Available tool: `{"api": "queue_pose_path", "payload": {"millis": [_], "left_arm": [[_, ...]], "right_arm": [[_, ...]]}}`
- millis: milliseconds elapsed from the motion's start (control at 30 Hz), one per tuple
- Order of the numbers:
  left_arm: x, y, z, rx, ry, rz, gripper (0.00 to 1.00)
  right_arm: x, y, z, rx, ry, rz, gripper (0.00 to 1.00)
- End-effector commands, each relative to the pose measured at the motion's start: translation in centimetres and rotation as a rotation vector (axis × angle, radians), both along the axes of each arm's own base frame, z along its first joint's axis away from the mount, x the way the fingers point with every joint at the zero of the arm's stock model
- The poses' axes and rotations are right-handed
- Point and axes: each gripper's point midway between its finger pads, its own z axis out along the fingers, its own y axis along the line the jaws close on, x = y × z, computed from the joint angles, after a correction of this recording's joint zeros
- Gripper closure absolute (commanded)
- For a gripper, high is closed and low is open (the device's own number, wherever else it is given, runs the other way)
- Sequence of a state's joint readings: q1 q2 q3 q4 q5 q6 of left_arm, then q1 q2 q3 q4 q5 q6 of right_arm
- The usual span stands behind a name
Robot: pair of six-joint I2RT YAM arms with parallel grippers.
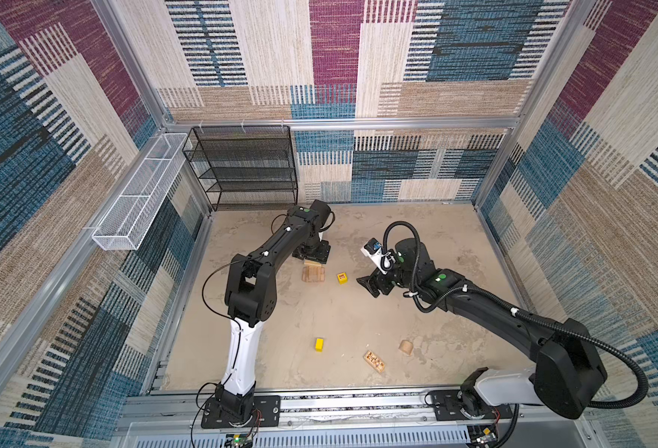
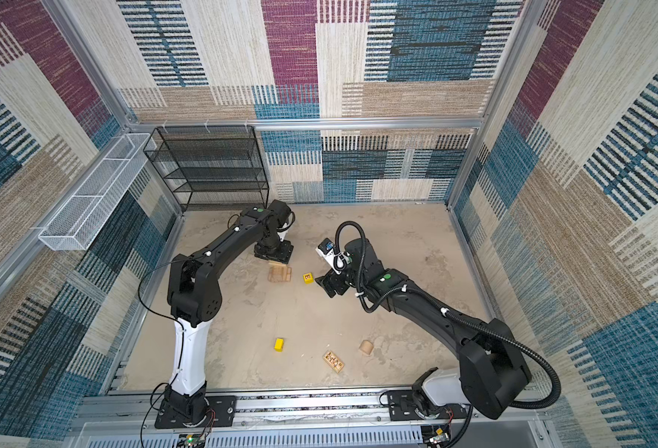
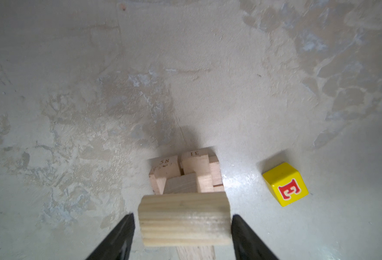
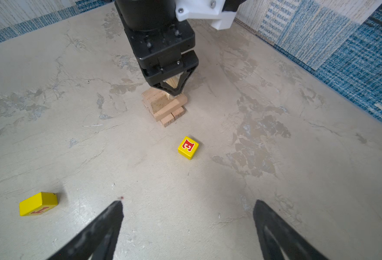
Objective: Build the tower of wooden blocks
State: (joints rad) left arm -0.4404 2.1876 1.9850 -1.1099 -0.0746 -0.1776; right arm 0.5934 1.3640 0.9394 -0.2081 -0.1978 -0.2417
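While left tool (image 3: 183, 215) straddles tan block (image 3: 184, 221), tower (image 3: 185, 173) beneath.

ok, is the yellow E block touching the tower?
Apart. The right wrist view shows bare table between the yellow E block and the tower.

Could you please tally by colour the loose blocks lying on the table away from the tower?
Yellow: 2, the E block and the other yellow block
Plain tan: 1, the rounded piece
Dark-patterned: 1, the patterned block
Total: 4

Tower (image 4: 166, 109) top partly hidden under left hand (image 4: 174, 91) — patterned block (image 1: 374, 361) unreadable
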Motion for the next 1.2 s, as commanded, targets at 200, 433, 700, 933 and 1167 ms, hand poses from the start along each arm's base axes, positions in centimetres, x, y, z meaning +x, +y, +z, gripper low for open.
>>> {"api": "queue_pose_path", "payload": {"millis": [200,433,700,933,1167], "left_arm": [[-0.37,0.01,-0.06,-0.008,0.022,0.038,0.31],[-0.48,0.07,-0.22,-0.013,0.030,0.053,0.34],[-0.56,0.02,-0.08,-0.018,0.030,0.071,0.37],[-0.58,0.12,0.07,-0.019,0.027,0.089,0.39],[-0.84,0.75,0.22,0.004,0.020,0.115,0.39]], "right_arm": [[0.06,0.06,-0.18,-0.004,-0.005,0.006,0.08],[-0.01,0.15,-0.33,-0.003,0.001,0.013,0.08],[0.03,0.16,-0.40,-0.006,0.001,0.014,0.08],[-0.03,0.29,-0.63,-0.009,0.012,0.022,0.08],[-0.06,0.44,-0.80,-0.010,0.022,0.028,0.08]]}}
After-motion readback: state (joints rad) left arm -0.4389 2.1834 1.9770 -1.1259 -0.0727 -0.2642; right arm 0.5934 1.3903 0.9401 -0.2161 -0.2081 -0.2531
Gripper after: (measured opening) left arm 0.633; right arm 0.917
